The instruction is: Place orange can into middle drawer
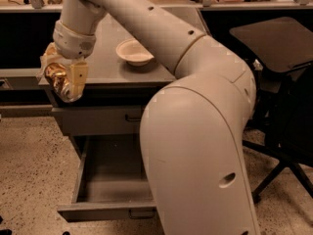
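My gripper [62, 80] hangs at the front left corner of the grey cabinet's top, shut on the orange can [56, 77], a shiny orange-gold dented can held between the cream fingers [77, 77]. The can is in the air just in front of the cabinet's edge, above and to the left of the open middle drawer [112, 180]. That drawer is pulled out at the bottom, a wide grey box with a small dark handle on its front [142, 212]. My arm hides the drawer's right part.
A cream bowl [134, 52] sits on the cabinet top [107, 58]. A shut drawer with a dark handle [132, 117] is above the open one. A black office chair [279, 67] stands at the right. The floor is speckled.
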Available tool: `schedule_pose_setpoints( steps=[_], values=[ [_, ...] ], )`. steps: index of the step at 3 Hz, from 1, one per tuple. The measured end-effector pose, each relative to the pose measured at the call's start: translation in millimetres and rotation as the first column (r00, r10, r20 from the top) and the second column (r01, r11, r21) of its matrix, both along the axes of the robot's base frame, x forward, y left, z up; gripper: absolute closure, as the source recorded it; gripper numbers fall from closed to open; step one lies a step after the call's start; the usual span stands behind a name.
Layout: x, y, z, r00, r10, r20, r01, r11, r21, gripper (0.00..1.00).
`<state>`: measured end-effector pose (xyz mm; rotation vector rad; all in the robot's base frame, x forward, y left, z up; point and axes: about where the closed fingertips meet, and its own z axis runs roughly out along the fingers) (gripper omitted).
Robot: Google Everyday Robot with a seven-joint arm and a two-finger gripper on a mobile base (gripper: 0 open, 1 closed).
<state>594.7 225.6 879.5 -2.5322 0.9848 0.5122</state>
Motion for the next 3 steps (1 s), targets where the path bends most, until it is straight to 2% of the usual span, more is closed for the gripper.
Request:
schedule_pose_setpoints(
  steps=[1,2,3],
  values=[
    [-12,-40,-40,0.991,-0.13,-0.032,0.124,0.983,-0.134,1.0],
    [-37,-83,-46,0.9621,-0.269,-0.042,0.264,0.959,-0.102,1.0],
    [-69,-112,-55,0.9438,-0.329,-0.035,0.328,0.944,-0.018,1.0]
  ],
)
